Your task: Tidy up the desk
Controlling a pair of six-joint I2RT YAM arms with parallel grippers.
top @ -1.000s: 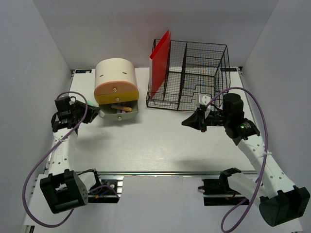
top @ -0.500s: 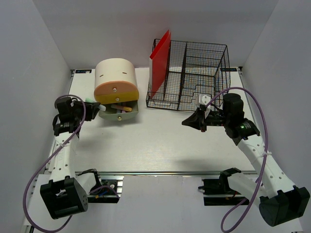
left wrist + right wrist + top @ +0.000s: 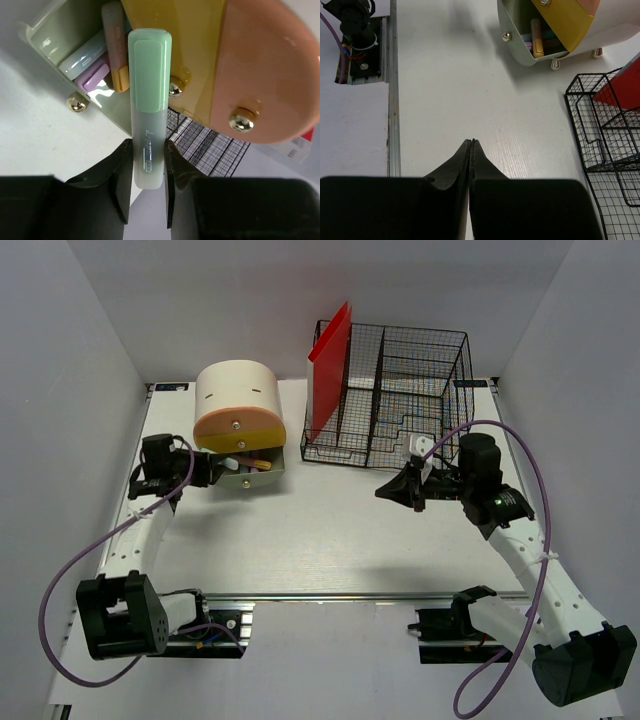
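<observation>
My left gripper is shut on a pale green highlighter, which sticks out forward over the open grey-green drawer of the cream-and-orange drawer box. Several pastel highlighters lie in that drawer. From above, the left gripper is at the drawer's left end. My right gripper is shut with nothing in it and hangs over the bare white desk, in front of the basket in the top view.
A black wire basket stands at the back right, with a red folder upright in its left end. A metal rail runs along the desk's front edge. The basket's corner lies right of my right gripper.
My left arm has swung right from the desk's left edge to the open drawer, carrying the green highlighter. The right arm has not moved.
</observation>
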